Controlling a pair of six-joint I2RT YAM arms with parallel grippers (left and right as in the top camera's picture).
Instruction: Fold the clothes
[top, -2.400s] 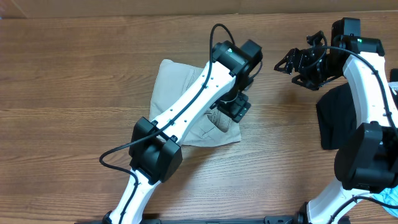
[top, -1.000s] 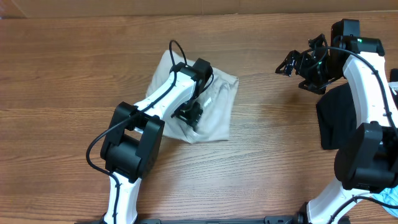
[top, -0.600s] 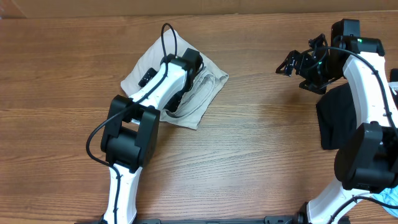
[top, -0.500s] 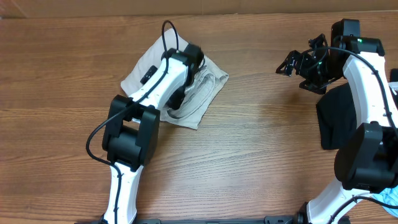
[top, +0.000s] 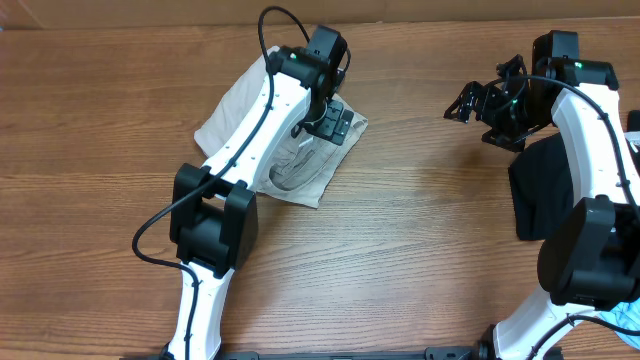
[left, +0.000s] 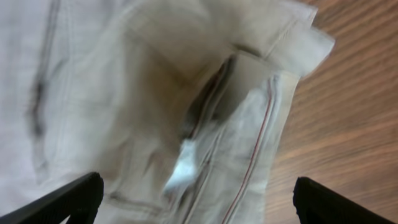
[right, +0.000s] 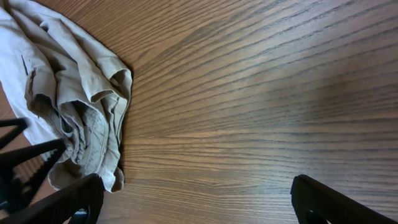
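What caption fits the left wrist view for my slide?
Open left gripper above the bundled khaki shorts, seams and inner lining showing, wooden table at right.

A brown wooden counter (top: 420, 250) is lying under everything, with long dark lines running across it. A black cloth (top: 540, 190) is sitting near its right edge. A bit of light blue cloth (top: 625, 318) is peeking out at the bottom right corner.

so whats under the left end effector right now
The khaki shorts, bunched on the wooden table. The left end effector is open above them, holding nothing. Parts of the cloth beneath the arm and inside the folds are hidden.
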